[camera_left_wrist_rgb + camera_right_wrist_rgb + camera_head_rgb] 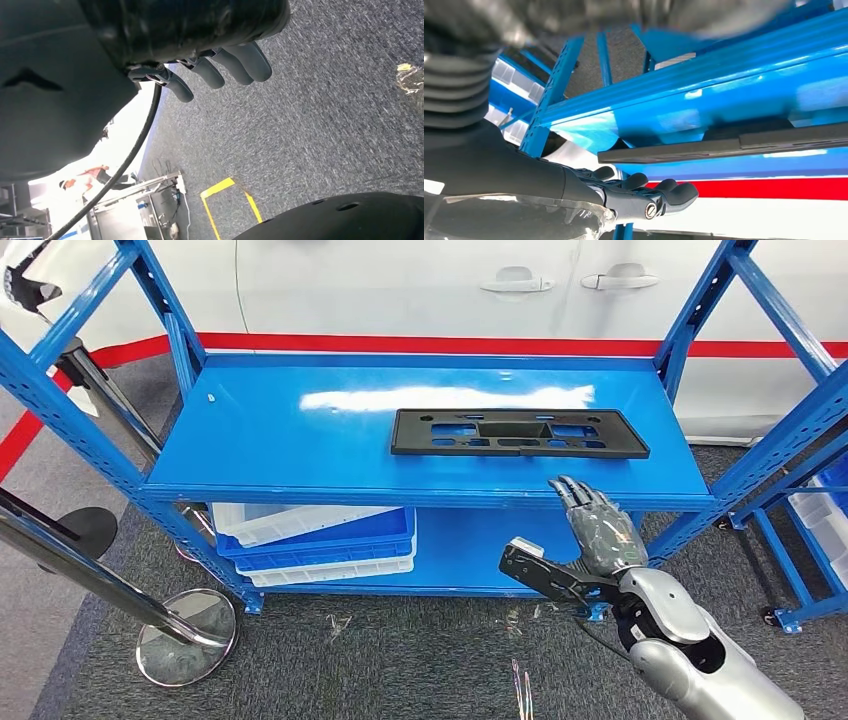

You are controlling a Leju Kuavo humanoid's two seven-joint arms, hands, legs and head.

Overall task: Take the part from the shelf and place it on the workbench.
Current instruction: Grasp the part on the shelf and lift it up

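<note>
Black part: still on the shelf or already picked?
On the shelf. The black part lies flat on the blue shelf; the right robot hand is short of it, fingers apart, holding nothing.

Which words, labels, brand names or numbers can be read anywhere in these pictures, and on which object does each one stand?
None can be read.
The flat black plastic part with cut-outs, lying on the blue metal shelf: no text visible.
The white car doors behind the shelf: no lettering visible.
The stacked blue and white plastic bins: no label visible.
The far workshop background in the left wrist view: too small and blurred to read.
</note>
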